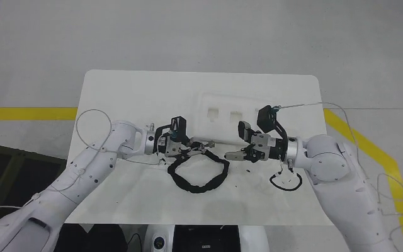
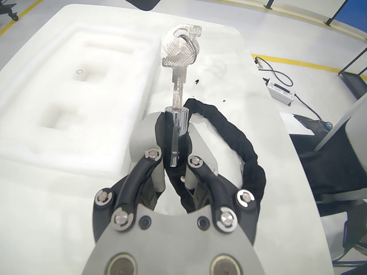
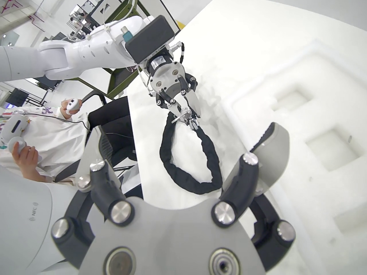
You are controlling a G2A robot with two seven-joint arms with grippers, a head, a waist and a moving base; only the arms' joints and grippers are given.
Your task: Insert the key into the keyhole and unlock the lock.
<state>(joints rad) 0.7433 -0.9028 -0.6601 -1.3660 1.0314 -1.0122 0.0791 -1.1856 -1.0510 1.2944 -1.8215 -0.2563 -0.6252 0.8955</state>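
Clamped between our left gripper's point(image 2: 173, 141) fingers, the chrome lock cylinder point(image 2: 179, 121) of the black fabric-sleeved chain point(image 2: 240, 150) is sitting over the white table point(image 1: 126, 88), and the silver key point(image 2: 179, 58) is standing in its keyhole. Our right gripper point(image 1: 233, 153) is hanging near the key, fingers spread wide, holding nothing. We are judging the turn risky: pinching the ringed spare key instead could wrench the cylinder loose.

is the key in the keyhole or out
In: the key has its blade inside the lock cylinder, clamped by the left gripper.
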